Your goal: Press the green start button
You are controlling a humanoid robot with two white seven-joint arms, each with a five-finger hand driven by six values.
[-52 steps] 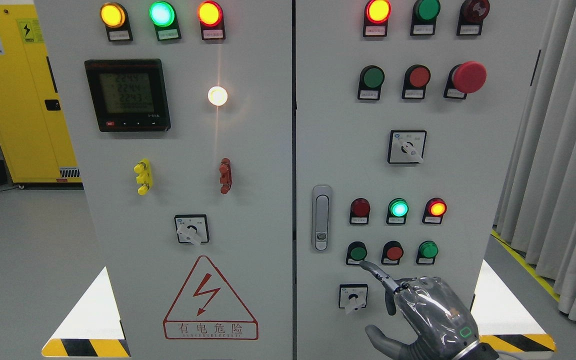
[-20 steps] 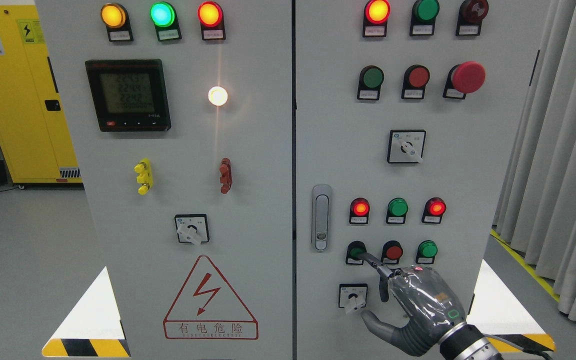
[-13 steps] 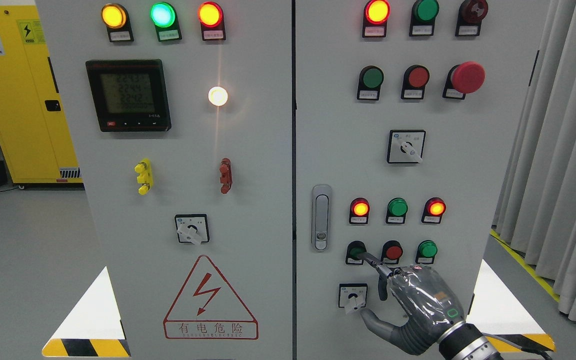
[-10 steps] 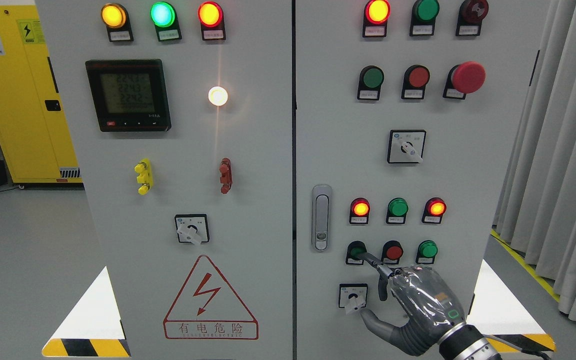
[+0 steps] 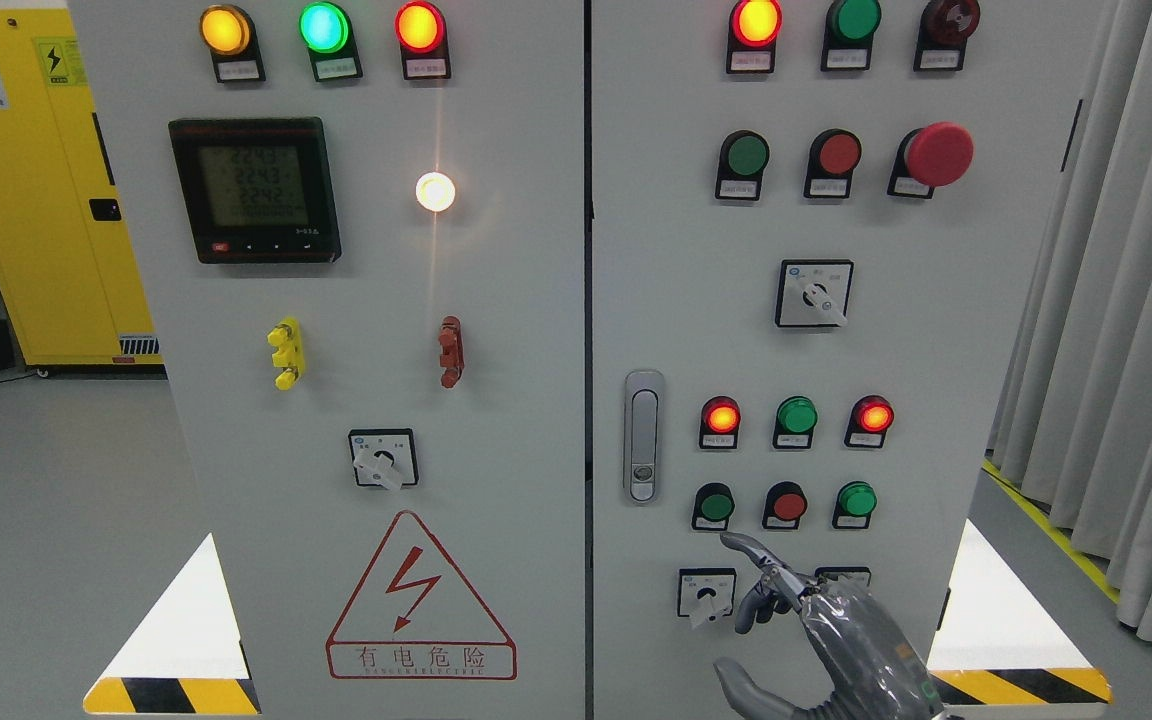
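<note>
Since half a second ago, the right hand [image 5: 816, 640] has been dropping away from the green button [image 5: 714, 506]; its index finger [image 5: 751, 551] is now pointing just below the button, apart from it. Remaining fingers are curling inward and the thumb is jutting left; the hand is grasping nothing. The button is sitting at the left end of the lower button row on the right door [image 5: 676, 300], beside a red button [image 5: 787, 505]. Above it, the left red lamp [image 5: 721, 417] is glowing, while the green lamp [image 5: 796, 415] is showing dark. A rotary switch [image 5: 706, 594] is lying just left of the fingers.
</note>
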